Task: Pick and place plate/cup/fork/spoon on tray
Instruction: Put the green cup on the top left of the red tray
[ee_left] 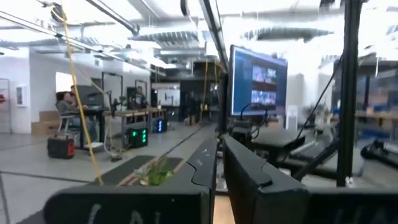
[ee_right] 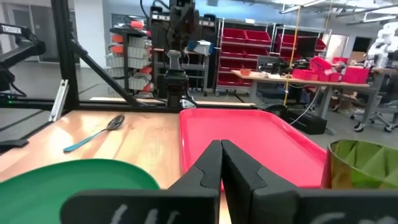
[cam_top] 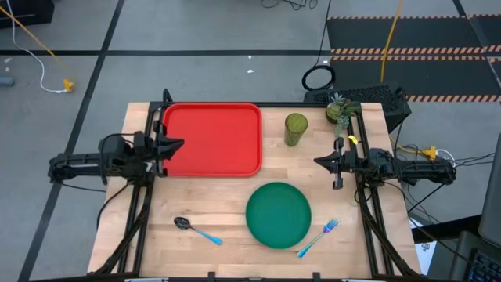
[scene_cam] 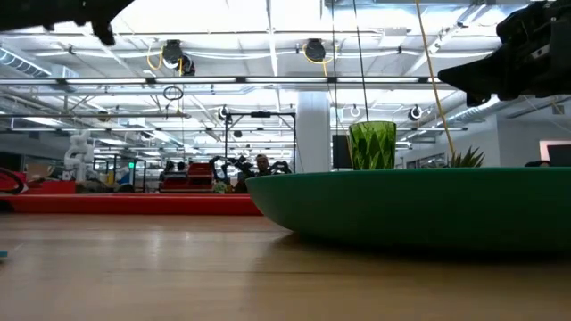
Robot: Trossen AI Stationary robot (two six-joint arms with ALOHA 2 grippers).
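Observation:
The red tray [cam_top: 211, 139] lies flat at the table's far left. The olive-green cup [cam_top: 295, 129] stands upright to the tray's right. The dark green plate [cam_top: 279, 214] lies near the front centre. The spoon [cam_top: 196, 229] lies to the plate's left and the fork [cam_top: 317, 237] to its right, both flat on the wood. My left gripper [cam_top: 177, 145] is shut and empty at the tray's left rim, above the table. My right gripper [cam_top: 318, 161] is shut and empty right of the tray, above the table.
A small potted plant [cam_top: 337, 110] stands at the table's far right corner. Black frame rails [cam_top: 368, 196] run along both table sides. Bare wood lies between the tray and the plate.

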